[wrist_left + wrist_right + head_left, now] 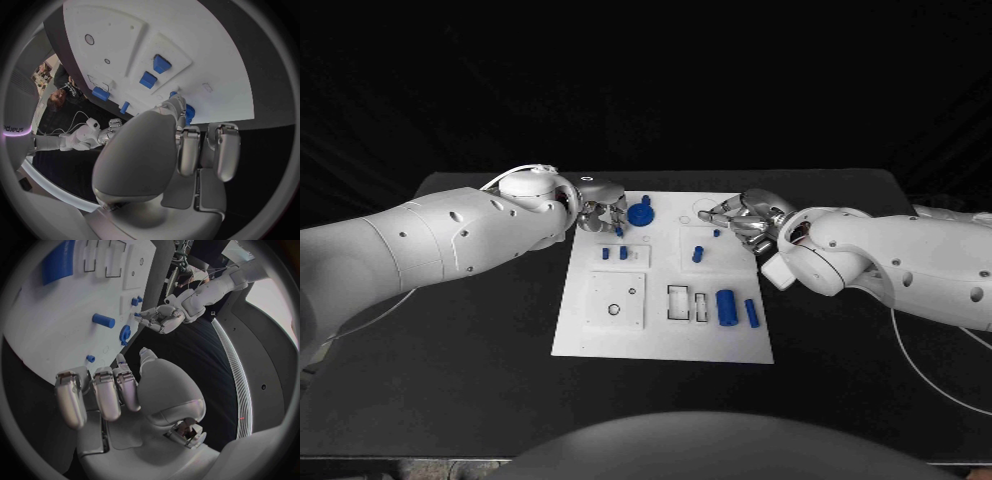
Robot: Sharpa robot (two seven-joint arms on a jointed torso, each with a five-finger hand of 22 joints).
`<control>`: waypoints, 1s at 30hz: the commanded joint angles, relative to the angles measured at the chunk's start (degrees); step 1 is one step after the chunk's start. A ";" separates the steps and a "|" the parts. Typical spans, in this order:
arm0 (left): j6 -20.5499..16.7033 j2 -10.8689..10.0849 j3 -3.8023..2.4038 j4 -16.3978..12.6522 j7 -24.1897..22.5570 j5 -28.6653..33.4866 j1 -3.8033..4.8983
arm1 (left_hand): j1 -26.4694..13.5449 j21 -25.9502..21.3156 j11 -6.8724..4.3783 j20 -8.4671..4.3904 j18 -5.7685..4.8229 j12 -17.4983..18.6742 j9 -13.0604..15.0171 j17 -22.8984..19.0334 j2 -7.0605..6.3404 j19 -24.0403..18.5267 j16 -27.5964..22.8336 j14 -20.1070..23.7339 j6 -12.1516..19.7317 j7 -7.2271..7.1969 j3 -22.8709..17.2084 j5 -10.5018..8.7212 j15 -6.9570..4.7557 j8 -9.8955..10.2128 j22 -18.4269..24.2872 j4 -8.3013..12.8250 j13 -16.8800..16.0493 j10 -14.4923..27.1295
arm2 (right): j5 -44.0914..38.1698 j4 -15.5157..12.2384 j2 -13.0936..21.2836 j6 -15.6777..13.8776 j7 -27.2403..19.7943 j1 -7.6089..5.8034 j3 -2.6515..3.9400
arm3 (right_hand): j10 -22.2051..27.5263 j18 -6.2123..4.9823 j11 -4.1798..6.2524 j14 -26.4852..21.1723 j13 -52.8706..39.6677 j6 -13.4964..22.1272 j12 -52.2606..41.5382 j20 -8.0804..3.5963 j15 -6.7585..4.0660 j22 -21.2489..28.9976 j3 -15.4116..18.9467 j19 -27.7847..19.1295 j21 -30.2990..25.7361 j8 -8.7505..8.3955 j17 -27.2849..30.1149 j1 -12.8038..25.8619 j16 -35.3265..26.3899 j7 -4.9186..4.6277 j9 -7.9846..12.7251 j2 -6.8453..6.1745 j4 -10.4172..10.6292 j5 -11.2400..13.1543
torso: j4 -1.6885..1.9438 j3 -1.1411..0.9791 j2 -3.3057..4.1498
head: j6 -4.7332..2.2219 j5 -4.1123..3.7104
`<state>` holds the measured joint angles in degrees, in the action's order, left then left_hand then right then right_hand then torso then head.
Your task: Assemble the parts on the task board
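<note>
While both arms reach over the far end of the task board, the risk is mostly about small parts and crowded fingers. The left robot hand is at the board's far left corner, just beside the round blue gear-like part. In the right wrist view it seems to pinch a small blue peg at its fingertips, but I cannot tell this for sure. The right robot hand hovers at the far right corner with its fingers curled in; I cannot tell if it holds something.

The board lies in the middle of the black tabletop. Two short blue pegs stand on its left side, another small blue piece stands to the right of them, and a thick blue cylinder and a thin blue bar lie near the rectangular slots.

If the left robot hand comes down tilted, the peg could jam or slip out and roll away. Its fingers could also knock the gear-like part. The two robot hands work near each other, so they may collide, and a push could shift the board.
</note>
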<state>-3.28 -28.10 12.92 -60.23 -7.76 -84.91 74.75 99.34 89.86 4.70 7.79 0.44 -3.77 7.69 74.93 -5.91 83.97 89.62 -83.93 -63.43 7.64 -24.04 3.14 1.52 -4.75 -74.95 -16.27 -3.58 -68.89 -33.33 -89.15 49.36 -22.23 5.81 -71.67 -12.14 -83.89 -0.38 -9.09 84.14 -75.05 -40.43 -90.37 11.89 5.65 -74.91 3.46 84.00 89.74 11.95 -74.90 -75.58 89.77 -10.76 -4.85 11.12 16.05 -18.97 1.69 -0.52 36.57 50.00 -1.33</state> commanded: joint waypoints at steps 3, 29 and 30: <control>1.52 0.10 -0.02 -0.13 0.38 -0.19 -0.02 | -0.26 0.14 0.02 -0.36 -0.44 0.32 0.02 14.94 -0.16 6.03 0.31 -6.02 0.29 0.15 -0.46 0.11 -0.03 0.19 -15.05 0.03 0.09 0.56 | -0.37 -0.04 -0.05 1.03 -0.04 0.03 0.00 | -6.11 0.38 -0.18 5.86 -14.95 0.27 0.37 0.31 0.33 -15.09 -0.08 6.00 0.26 0.29 -15.10 -0.39 0.23 -2.58 -0.01 -0.03 -0.36 -0.25 | 0.02 0.02 -0.03 | 0.00 0.05; 1.93 0.20 0.00 -0.06 0.88 -0.41 -0.15 | -0.47 0.14 0.52 -0.26 -0.44 0.36 -0.52 13.90 -0.67 6.03 -0.22 -5.63 1.79 0.60 -0.83 0.10 0.23 0.97 -15.05 -0.03 0.11 2.36 | -0.29 -0.11 -0.01 1.66 0.19 0.03 0.00 | -6.11 0.38 -0.19 5.86 -14.95 0.27 0.37 0.31 0.33 -15.09 -0.13 6.00 0.26 0.32 -15.10 -0.50 0.23 -2.60 0.00 -0.01 -0.40 -0.29 | 0.01 0.00 0.01 | 0.00 0.19; 1.96 0.20 0.00 -0.10 0.90 -0.48 -0.15 | -0.50 0.14 0.66 -0.22 -0.44 0.37 -0.59 13.81 -0.77 6.03 -0.27 -5.60 2.00 0.73 -0.86 0.10 0.35 1.02 -15.05 -0.02 0.12 2.63 | -0.29 -0.11 -0.01 1.67 0.19 0.03 0.00 | -6.11 0.38 -0.19 5.86 -14.95 0.27 0.37 0.31 0.33 -15.09 -0.13 6.00 0.26 0.32 -15.10 -0.50 0.23 -2.60 0.00 -0.01 -0.40 -0.29 | 0.01 0.00 0.01 | 0.00 0.19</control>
<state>-2.30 -28.00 12.92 -60.24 -7.02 -84.95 74.64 98.90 89.86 5.41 7.80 0.44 -3.77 7.16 74.91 -6.34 83.97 89.62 -83.93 -61.69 8.39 -24.64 3.15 1.52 -4.06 -74.93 -16.32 -3.53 -66.51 -33.31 -89.18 49.37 -21.59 5.95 -71.68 -12.14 -83.89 -0.38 -9.09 84.14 -75.05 -40.42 -90.24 11.89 5.65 -74.94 3.30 84.00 89.74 11.95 -74.94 -75.58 89.77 -10.76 -4.85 11.12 15.88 -18.97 1.68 -0.52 36.57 50.00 -1.15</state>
